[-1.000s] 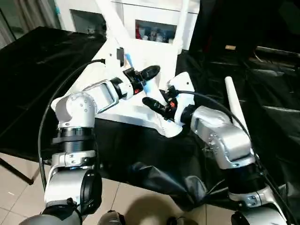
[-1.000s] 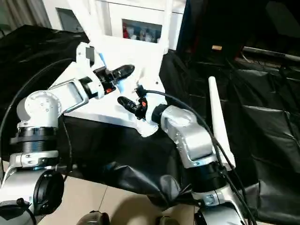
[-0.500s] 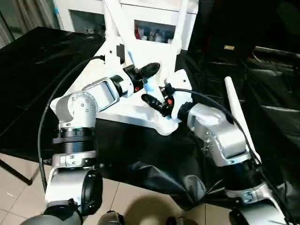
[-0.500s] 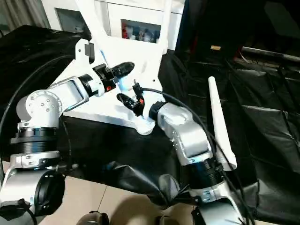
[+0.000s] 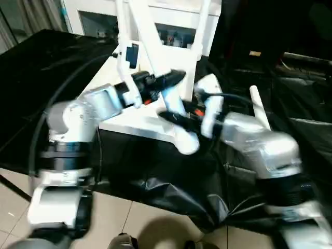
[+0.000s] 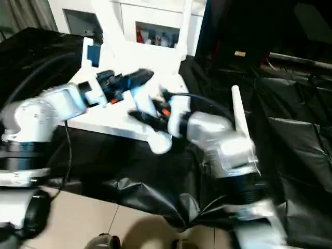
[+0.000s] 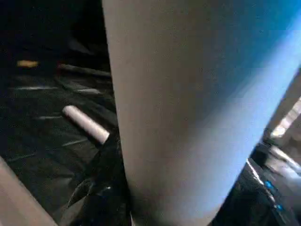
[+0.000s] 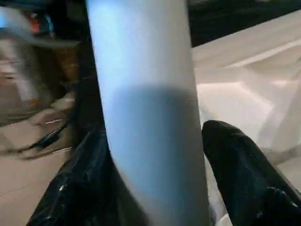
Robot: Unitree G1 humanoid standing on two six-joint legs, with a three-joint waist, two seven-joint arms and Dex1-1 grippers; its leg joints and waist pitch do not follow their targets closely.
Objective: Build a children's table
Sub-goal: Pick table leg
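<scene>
The white tabletop [image 5: 137, 123] lies upside down on black cloth. A long white leg [image 5: 151, 39] slants up from the near corner, its flared end [image 5: 187, 142] low by that corner. My left gripper [image 5: 167, 81] is shut on this leg at mid height. The leg shows close up in the left wrist view [image 7: 188, 117]. My right gripper [image 5: 175, 117] is at the same leg, lower down, and the leg [image 8: 150, 132] also shows in the right wrist view. Another leg [image 5: 203, 26] stands at a far corner. A loose leg [image 5: 258, 108] lies on the cloth at the right.
Black cloth [image 5: 46, 78] covers the work surface and hangs crumpled over its near edge [image 5: 171, 194]. A white cabinet [image 5: 174, 33] stands behind the tabletop. Tiled floor [image 5: 140, 223] lies in front.
Both arms have swung with the held leg, which now stands steeper. The arms have also blurred.
</scene>
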